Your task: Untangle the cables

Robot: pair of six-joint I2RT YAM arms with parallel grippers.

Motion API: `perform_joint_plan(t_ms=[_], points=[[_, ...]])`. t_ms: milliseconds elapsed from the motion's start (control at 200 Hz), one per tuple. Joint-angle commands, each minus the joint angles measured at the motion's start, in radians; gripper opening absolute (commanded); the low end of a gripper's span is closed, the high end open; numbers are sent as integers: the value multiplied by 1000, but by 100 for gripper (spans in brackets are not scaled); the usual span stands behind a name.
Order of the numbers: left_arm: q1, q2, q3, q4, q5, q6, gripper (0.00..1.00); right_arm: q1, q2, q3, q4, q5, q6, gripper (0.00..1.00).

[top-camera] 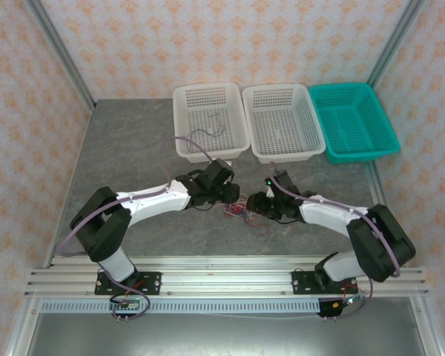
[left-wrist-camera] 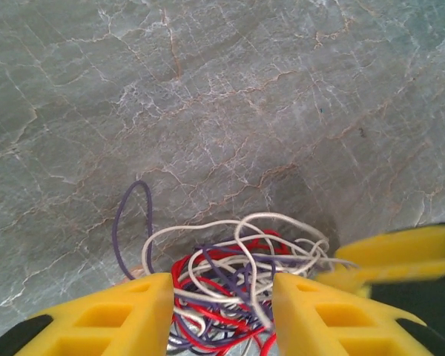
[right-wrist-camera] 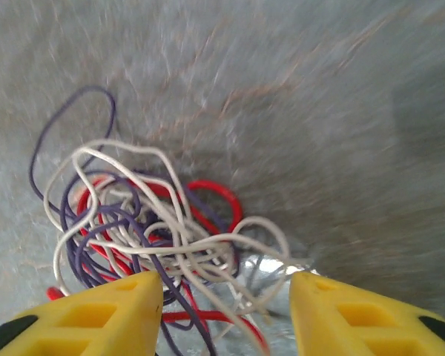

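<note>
The cables lie as one tangle of red, purple and white wires on the grey table between my two arms. My left gripper meets the tangle from the left and my right gripper from the right. In the left wrist view the left gripper stands open, its yellow fingers either side of the cables, with loose strands running through the gap. In the right wrist view the right gripper is also open, wide apart around the near edge of the cables. A purple loop sticks out to one side.
Two white baskets and a teal basket stand in a row at the back. A thin dark wire lies in the left white basket. The right gripper's yellow finger shows at the right edge of the left wrist view.
</note>
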Motion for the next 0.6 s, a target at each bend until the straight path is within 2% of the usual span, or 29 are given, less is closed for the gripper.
perform_joint_plan(t_ms=[0, 60, 140, 250, 365, 475, 596], points=[[13, 11, 21, 0, 3, -71, 41, 29, 36, 47, -10, 38, 1, 25], [22, 14, 10, 7, 6, -95, 41, 29, 17, 56, -33, 100, -41, 10], [40, 15, -18, 38, 37, -129, 41, 33, -42, 45, 4, 86, -143, 2], [75, 1, -79, 141, 122, -184, 44, 47, -124, 22, 31, 85, -322, 0], [101, -10, -113, 235, 199, -213, 53, 55, -182, 23, 0, 95, -486, 0], [104, -4, -109, 237, 209, -211, 58, 55, -223, 13, 23, 97, -532, 0], [111, 29, -109, 197, 173, -227, 55, 56, -257, -43, 168, 8, -508, 0]])
